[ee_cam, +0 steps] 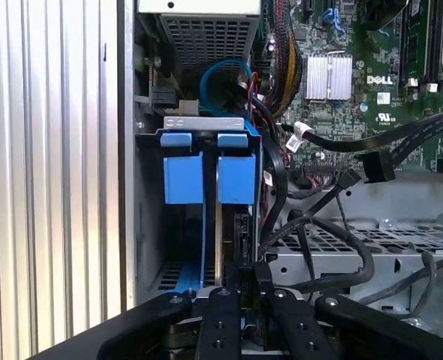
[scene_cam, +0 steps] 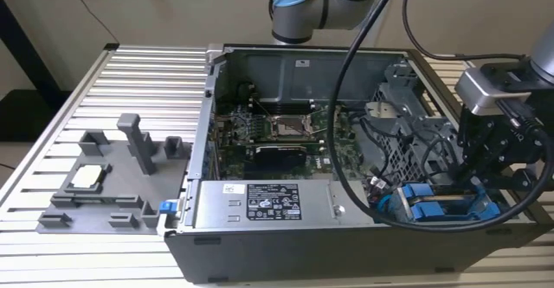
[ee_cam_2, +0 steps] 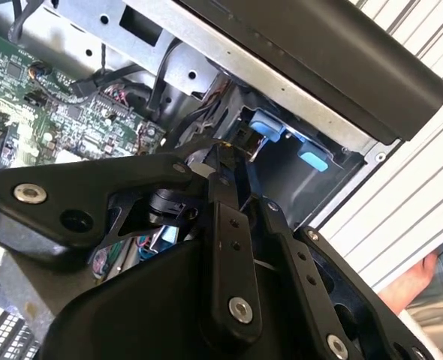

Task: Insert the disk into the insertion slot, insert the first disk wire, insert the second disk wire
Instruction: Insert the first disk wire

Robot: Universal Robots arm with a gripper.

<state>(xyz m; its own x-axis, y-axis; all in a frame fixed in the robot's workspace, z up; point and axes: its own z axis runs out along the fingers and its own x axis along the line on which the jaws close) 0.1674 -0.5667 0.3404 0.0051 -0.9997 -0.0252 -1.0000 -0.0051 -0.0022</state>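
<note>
Two blue tabs (ee_cam: 237, 178) are marking the disk (ee_cam: 229, 225), sitting in the insertion slot (ee_cam: 149, 225). We are pinching a black wire plug (ee_cam_2: 242, 140) in the hand (ee_cam: 243, 276). Tilting it, we judge, is risking bent contacts.

Exterior view high above open case (scene_cam: 303, 252); both wrist views close on disk (ee_cam: 206, 178)

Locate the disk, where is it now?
In the exterior view the disk, in its blue carrier, sits low in the open computer case, at the near corner on the exterior view's right, just under the gripper.
</note>
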